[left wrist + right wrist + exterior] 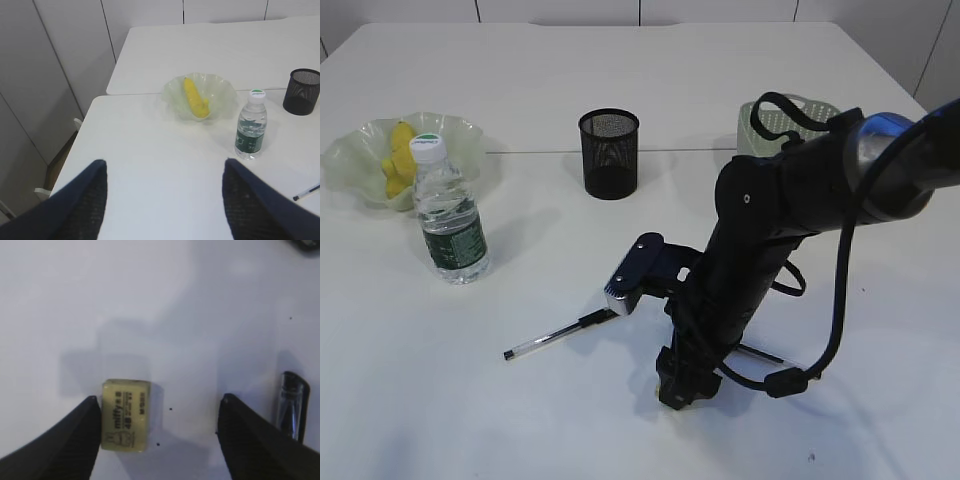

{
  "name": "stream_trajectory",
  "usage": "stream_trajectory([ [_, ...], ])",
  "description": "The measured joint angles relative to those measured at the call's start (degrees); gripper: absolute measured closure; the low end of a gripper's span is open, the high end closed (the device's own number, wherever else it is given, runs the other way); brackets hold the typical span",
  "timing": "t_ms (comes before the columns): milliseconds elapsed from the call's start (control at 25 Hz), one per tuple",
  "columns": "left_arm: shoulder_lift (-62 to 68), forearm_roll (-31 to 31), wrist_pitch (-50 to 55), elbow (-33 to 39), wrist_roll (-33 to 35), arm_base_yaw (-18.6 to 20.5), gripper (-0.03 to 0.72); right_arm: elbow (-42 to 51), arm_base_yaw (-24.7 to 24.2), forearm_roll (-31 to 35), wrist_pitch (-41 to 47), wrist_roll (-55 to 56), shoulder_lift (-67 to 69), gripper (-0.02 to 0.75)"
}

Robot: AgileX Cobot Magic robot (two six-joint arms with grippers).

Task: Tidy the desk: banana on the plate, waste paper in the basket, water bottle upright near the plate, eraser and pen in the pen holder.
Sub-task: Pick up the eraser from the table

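Observation:
The banana [396,158] lies in the pale green plate [350,150] at the far left, and the water bottle [450,215] stands upright in front of it. The black mesh pen holder [609,152] stands mid-desk. A pen [555,335] lies on the desk left of the right arm. My right gripper [160,397] is down at the desk, open, with the pale yellow eraser [125,414] lying between its fingers, close against the left finger [75,440]. My left gripper [165,161] hangs open over bare desk, empty. The waste paper is out of view.
The sage-green basket [800,112] sits at the back right, half hidden by the right arm [790,200]. A clear pen-like barrel with a black end [292,405] lies just right of the right gripper. The desk's left edge [80,130] shows in the left wrist view.

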Motion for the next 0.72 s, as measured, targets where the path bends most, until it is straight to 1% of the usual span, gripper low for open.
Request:
stream_trajectory([
  [360,0.00,0.00,0.17,0.00,0.00,0.00,0.191,0.00,0.00,-4.47,-1.31,4.03,0.00,0.189],
  [720,0.00,0.00,0.37,0.00,0.00,0.00,0.193,0.00,0.00,-5.24,-1.45,4.27,0.00,0.189],
])
